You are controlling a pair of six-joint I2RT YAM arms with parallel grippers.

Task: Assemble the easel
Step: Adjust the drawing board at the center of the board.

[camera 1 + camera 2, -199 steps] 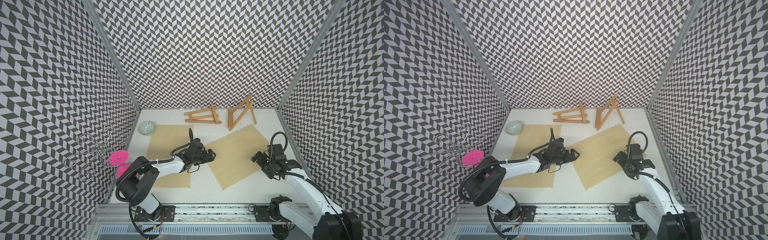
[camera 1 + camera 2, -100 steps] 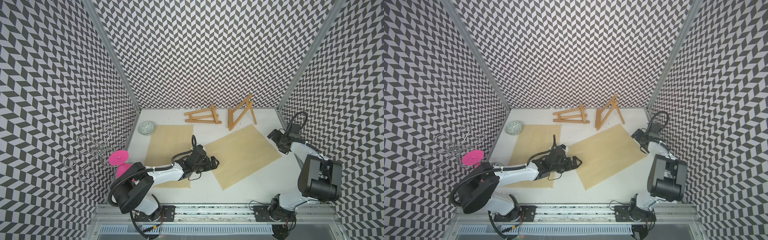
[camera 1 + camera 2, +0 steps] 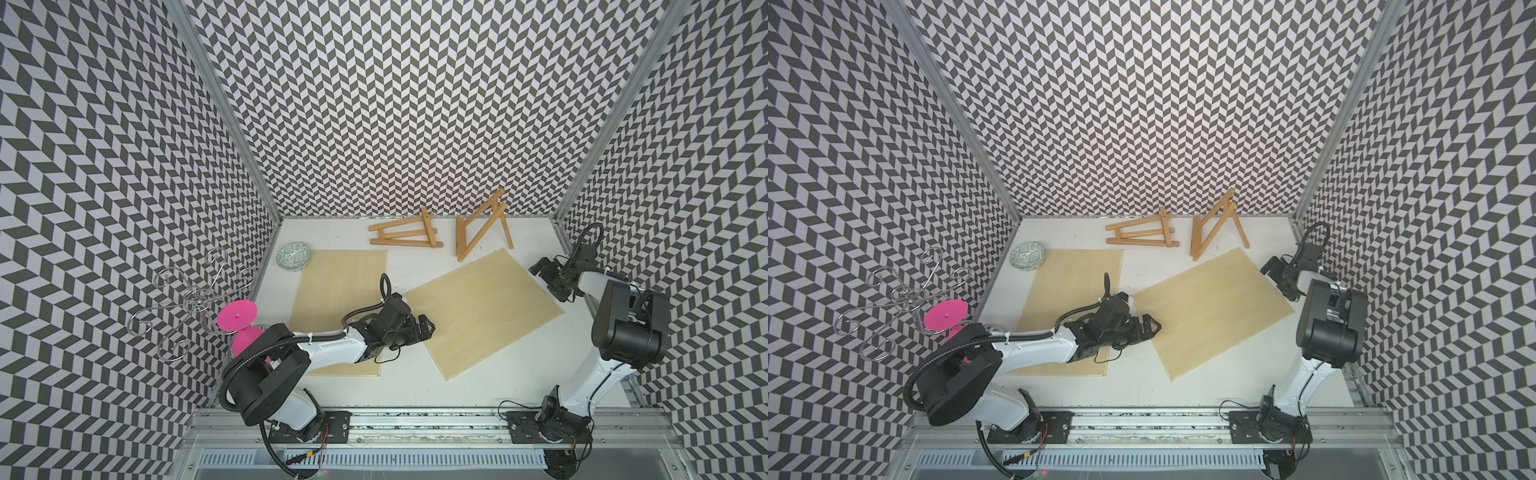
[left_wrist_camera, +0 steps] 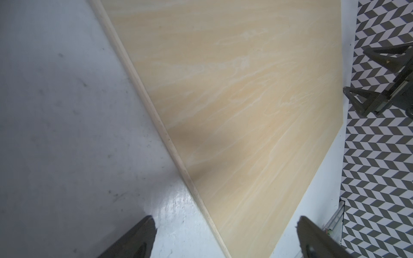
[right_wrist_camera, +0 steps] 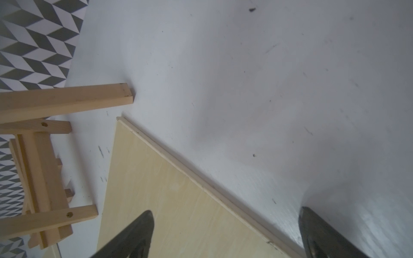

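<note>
Both top views show chevron walls around a white table bearing a tilted board and a straight board. The easel sits upper centre, right of a second easel lying flat. Left gripper, mid-frame, and right gripper, at the right edge, gape wide, holding nothing.

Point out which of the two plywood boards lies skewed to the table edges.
The plywood board nearest the right gripper: its edges run diagonally across the table. The other board, beside the patterned bowl, lies square to the table edges.
</note>
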